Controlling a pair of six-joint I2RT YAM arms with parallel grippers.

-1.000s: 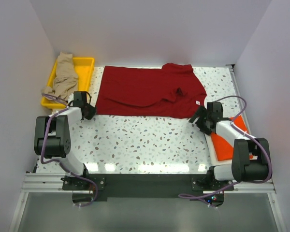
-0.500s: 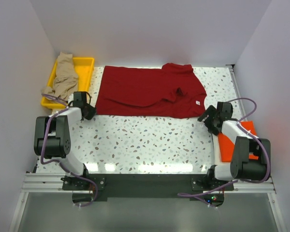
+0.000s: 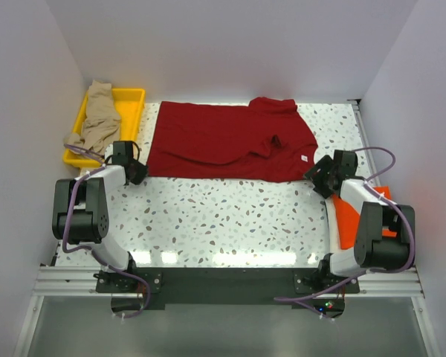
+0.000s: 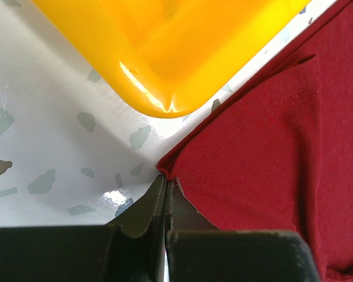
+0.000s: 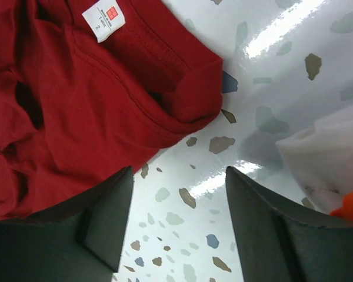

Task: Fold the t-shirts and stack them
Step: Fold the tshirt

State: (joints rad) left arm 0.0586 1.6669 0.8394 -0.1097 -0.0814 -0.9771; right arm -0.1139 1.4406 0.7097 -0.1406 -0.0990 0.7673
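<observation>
The dark red t-shirt (image 3: 227,141) lies spread on the table, partly folded, its collar end bunched at the right. My left gripper (image 3: 140,171) is shut on its near left corner (image 4: 167,171), next to the yellow tray. My right gripper (image 3: 320,175) is open and empty just off the shirt's near right corner (image 5: 194,94), where a white label (image 5: 103,19) shows. The bright orange t-shirt (image 3: 351,212) lies folded on the white t-shirt (image 3: 333,223) at the right edge, under my right arm. The tan-beige t-shirt (image 3: 99,119) is crumpled in the tray.
The yellow plastic tray (image 3: 131,98) stands at the far left; its corner (image 4: 165,88) is close above my left fingers. White walls enclose the table on three sides. Speckled table (image 3: 230,216) stretches between the arms.
My right gripper has moved right and slightly away from me, from over the shirt's corner to just beside it. The left gripper and the dark red and tan-beige shirts have not moved.
</observation>
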